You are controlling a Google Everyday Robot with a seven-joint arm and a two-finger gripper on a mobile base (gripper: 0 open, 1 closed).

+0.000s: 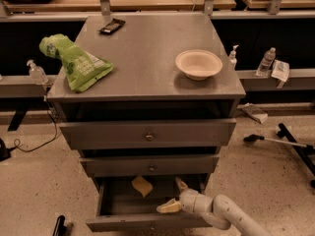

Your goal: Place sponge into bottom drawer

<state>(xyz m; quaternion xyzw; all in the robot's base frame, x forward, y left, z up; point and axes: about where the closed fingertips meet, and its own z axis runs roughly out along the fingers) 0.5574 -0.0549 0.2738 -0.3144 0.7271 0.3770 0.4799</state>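
Note:
The pale yellow sponge [141, 186] lies on the floor of the open bottom drawer [142, 223], toward the back and left of centre. My gripper [167, 195] is inside the drawer just to the right of the sponge, open and empty. Its yellowish fingers [169, 207] are spread apart and do not touch the sponge. The white arm [226, 214] reaches in from the lower right.
On the grey cabinet top [147, 58] are a green bag [77, 63] at the left, a cream bowl [198, 64] at the right and a black phone [111, 26] at the back. The two upper drawers [147, 134] stand slightly pulled out. A black object [60, 225] lies on the floor at lower left.

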